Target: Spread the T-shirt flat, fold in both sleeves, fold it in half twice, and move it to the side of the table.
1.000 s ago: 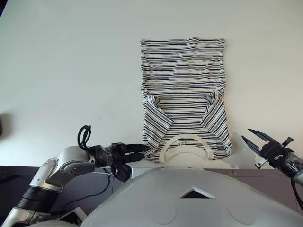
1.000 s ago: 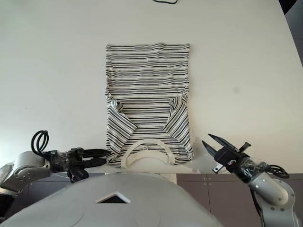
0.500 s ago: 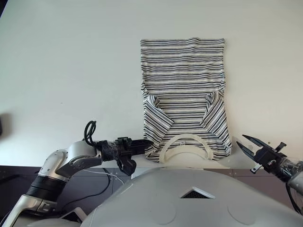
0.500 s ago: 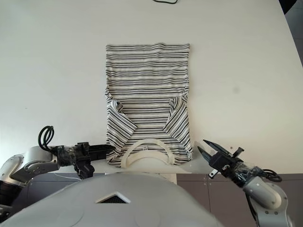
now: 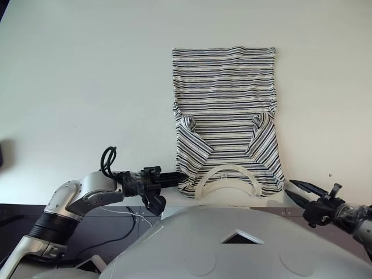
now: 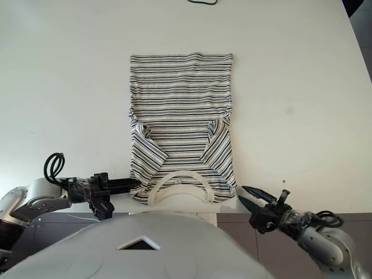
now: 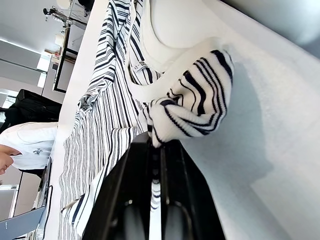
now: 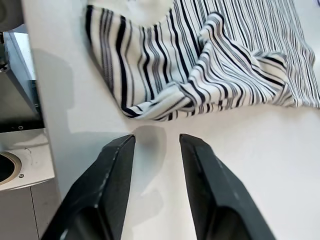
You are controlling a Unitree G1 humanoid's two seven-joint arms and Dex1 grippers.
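While the T-shirt [image 5: 225, 110] lies flat on the white table [image 5: 87, 87], hem at the far end & collar [image 5: 226, 181] nr the table's near edge, both sleeves are already folded in over the chest: left sleeve [image 5: 190, 148] & right sleeve [image 5: 266, 144] angle toward each other w/ a strip of the body showing btwn them. Left gripper [image 5: 181, 174] sits at the shirt's near-left corner, fingers [image 7: 125, 190] pressed together on a bit of striped fabric, which bunches up at the tips in the left wrist view. Right gripper [image 6: 243, 194] is low at the table's near edge, just beside the shirt's near-right corner but not touching it; its two fingers [image 8: 112, 170] stand apart w/ bare tabletop btwn them. A dark cable [image 6: 203, 2] lies at the table's far edge, well apart from the shirt.
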